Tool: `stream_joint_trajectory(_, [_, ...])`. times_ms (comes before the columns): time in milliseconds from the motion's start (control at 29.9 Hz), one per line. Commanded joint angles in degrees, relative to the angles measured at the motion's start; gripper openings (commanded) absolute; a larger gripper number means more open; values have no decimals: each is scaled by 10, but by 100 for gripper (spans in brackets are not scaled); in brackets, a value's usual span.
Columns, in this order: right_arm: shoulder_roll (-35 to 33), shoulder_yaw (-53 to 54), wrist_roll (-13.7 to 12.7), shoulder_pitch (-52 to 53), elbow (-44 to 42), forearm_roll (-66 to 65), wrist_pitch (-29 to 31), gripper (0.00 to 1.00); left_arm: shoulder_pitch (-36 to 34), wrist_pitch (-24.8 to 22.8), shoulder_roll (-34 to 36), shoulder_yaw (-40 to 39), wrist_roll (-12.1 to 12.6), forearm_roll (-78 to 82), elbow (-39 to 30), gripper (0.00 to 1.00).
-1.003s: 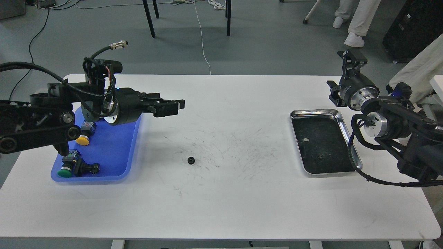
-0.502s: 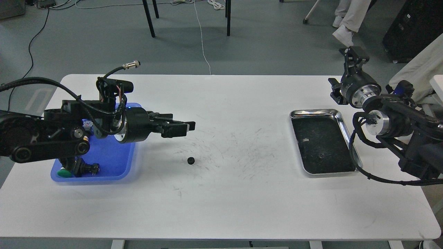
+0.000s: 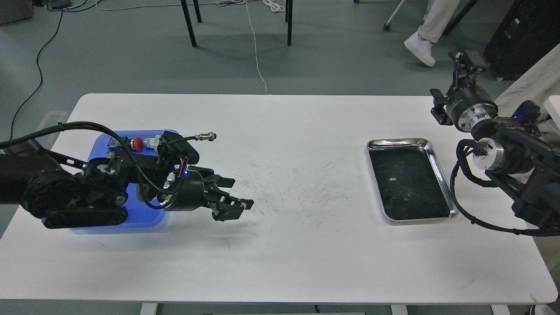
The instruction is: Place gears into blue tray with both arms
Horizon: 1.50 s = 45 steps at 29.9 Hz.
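Blue tray [image 3: 98, 144]: one red-capped switch [image 3: 137, 143] visible, rest hidden by my arm. Steel tray [image 3: 439, 168]: possibly one gear [image 3: 406, 199]. Left gripper [image 3: 234, 205] jaws apart; right gripper [image 3: 468, 61] unclear.

Beyond my white table [image 3: 306, 262] the floor [image 3: 341, 52] is grey-green and smooth. Black chair legs [image 3: 189, 22] stand at the upper middle of the frame, with a white cable [image 3: 256, 52] trailing past them toward the table's far edge. A black cable [image 3: 37, 57] curls at upper left. At upper right, someone's leg in pale trousers and a white shoe [image 3: 419, 42], beside a black cabinet [image 3: 520, 35].
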Motion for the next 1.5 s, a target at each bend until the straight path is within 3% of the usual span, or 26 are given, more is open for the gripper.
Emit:
stream_joint_trajectory(0, [-1, 39, 5, -20, 0, 0, 6, 98, 12, 5, -21, 0, 0, 3, 33, 80])
stream_joint_trajectory(334, [-4, 58, 16, -48, 3, 0, 7, 98, 49, 19, -60, -1, -1, 28, 80, 78])
stream_joint_trajectory(602, [-4, 57, 17, -50, 3, -1, 7, 98, 58, 19, -78, 0, -3, 30, 107, 62])
stream_joint_trajectory(1471, [2, 57, 21, -56, 5, -1, 8, 98, 89, 26, -71, -9, -26, 46, 150, 61])
